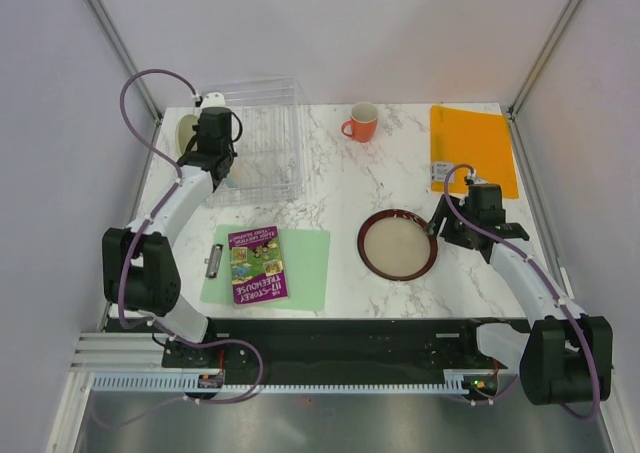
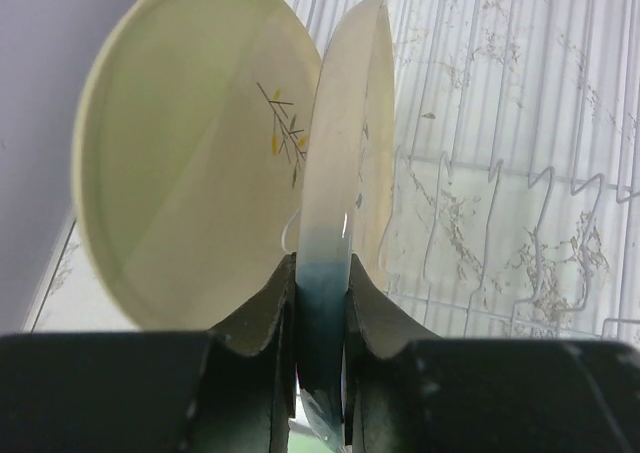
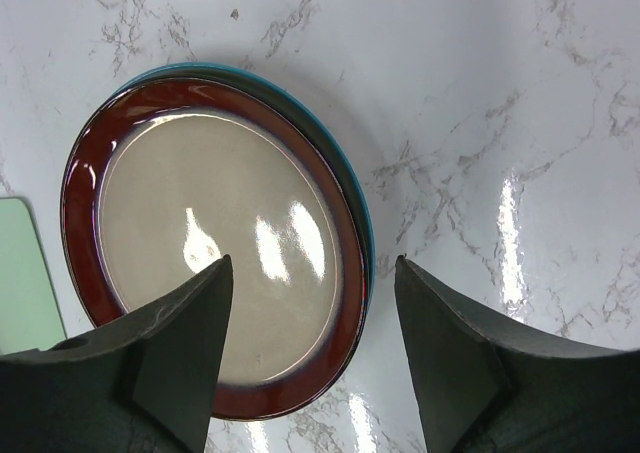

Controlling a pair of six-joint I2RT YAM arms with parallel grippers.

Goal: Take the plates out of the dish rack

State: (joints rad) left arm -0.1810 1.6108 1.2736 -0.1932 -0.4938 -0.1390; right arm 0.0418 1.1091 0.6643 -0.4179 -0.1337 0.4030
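The clear dish rack [image 1: 262, 138] stands at the table's back left. Two plates stand upright in it: a pale yellow-green one with a sprig [image 2: 185, 163] and, to its right, a blue-and-cream one [image 2: 342, 203] seen edge-on. My left gripper [image 2: 322, 308] is shut on the lower rim of the blue-and-cream plate, one finger on each face. Right of centre, a dark-red-rimmed beige plate [image 3: 215, 238] lies flat on top of a teal-rimmed plate [image 3: 358, 188]. My right gripper [image 3: 312, 265] hangs open over the right edge of that stack, with nothing between its fingers.
An orange mug [image 1: 361, 123] stands at the back centre, with an orange sheet [image 1: 473, 145] to its right. A light green mat [image 1: 300, 268] near the front holds a purple book [image 1: 258, 264]. A small dark object [image 1: 213, 261] lies on the mat beside the book.
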